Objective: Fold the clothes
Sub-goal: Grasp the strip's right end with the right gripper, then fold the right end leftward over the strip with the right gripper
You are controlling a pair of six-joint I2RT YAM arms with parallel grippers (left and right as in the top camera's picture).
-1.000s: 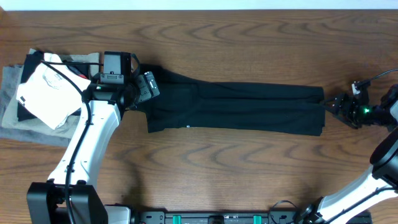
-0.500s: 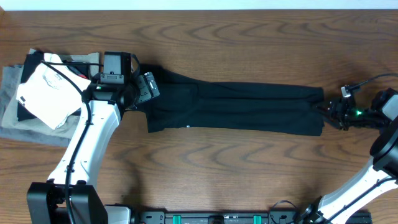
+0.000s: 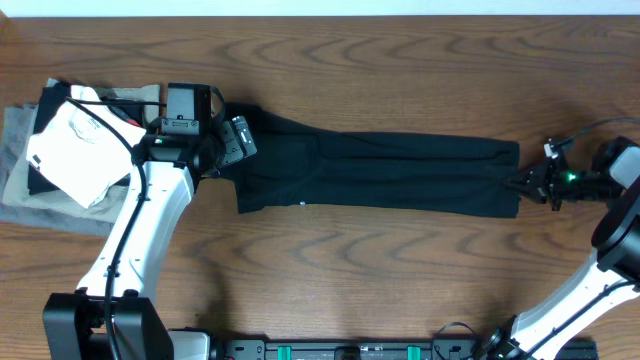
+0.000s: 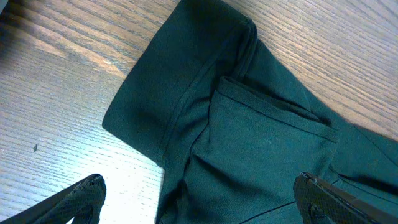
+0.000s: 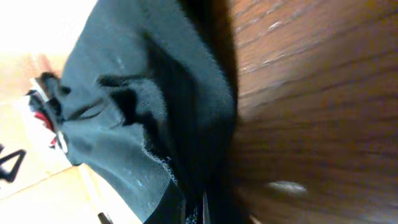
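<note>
Soft, matt black cloth T-shirt (image 3: 380,170) on a smooth, faintly glossy wood-grain table (image 3: 400,60).

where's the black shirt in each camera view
Overhead: the shirt lies as a long folded strip across the middle, running left to right.
Left wrist: the shirt fills the centre and lower right, seen close up.
Right wrist: the shirt fills the left half, bunched and very close.
Shared landmark: the wood-grain table under it in all three.
</note>
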